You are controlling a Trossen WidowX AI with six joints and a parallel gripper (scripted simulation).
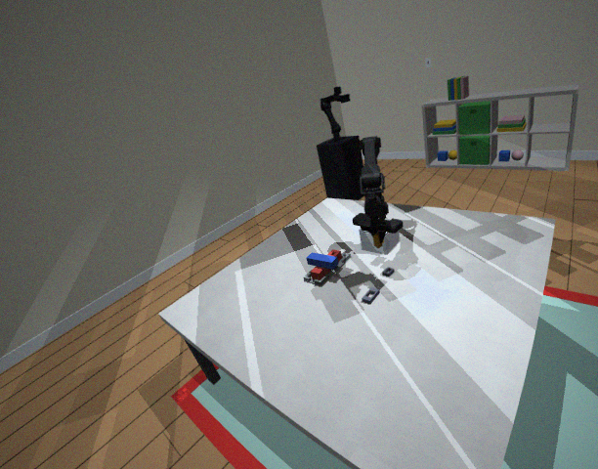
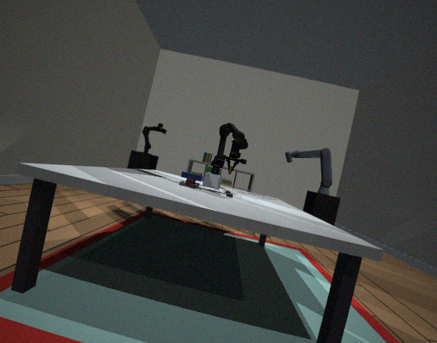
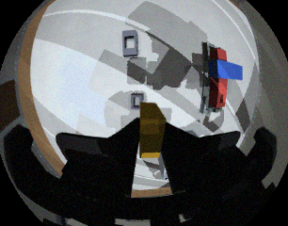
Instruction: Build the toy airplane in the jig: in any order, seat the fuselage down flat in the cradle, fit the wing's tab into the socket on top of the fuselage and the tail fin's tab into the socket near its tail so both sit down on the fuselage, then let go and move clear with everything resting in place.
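Note:
The red fuselage (image 1: 317,273) (image 2: 190,181) (image 3: 218,96) lies in the grey cradle (image 3: 204,77), level as far as I can tell. The blue wing (image 1: 321,260) (image 2: 191,175) (image 3: 227,70) lies crosswise on top of the fuselage, near its middle. The fuselage's tail socket shows as a dark opening in the wrist view. My gripper (image 1: 377,234) (image 2: 230,166) (image 3: 147,121) is shut on the yellow tail fin (image 1: 378,242) (image 2: 230,171) (image 3: 152,137). It holds the fin above the table, off to the side of the cradle. The fin's tab cannot be made out.
Two small grey holders stand on the table (image 1: 339,363): a larger one (image 1: 364,301) (image 3: 124,43) and a smaller one (image 1: 387,271) (image 3: 133,101). A pale box (image 2: 212,181) stands near the arm. Other arms on black pedestals stand beyond the table.

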